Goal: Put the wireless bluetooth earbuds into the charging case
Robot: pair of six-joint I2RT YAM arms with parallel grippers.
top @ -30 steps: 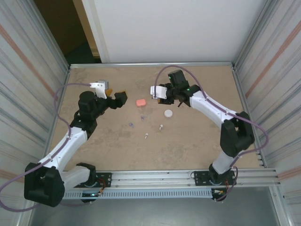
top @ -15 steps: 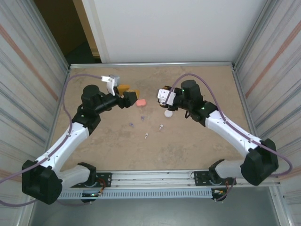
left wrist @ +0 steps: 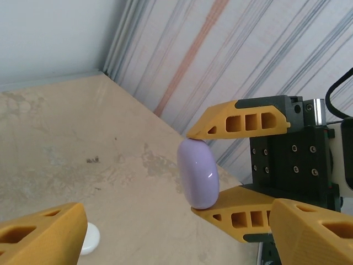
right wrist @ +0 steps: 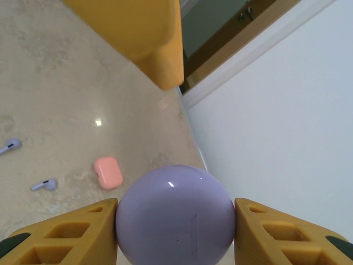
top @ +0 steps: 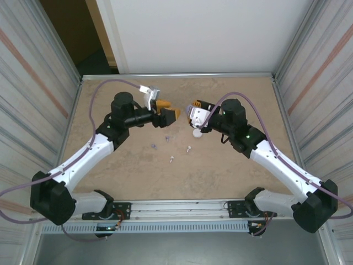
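Purple charging case [right wrist: 175,215]: hanging clenched in right gripper [left wrist: 194,171] jaws; left gripper [top: 170,113] arriving alongside, jaws released, likely for opening; earbuds [right wrist: 44,184] lying uninserted.

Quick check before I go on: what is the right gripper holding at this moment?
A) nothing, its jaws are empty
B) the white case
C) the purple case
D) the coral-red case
C: the right wrist view shows the purple case clamped between the right gripper's fingers, while the coral-red case and the white case lie on the table.
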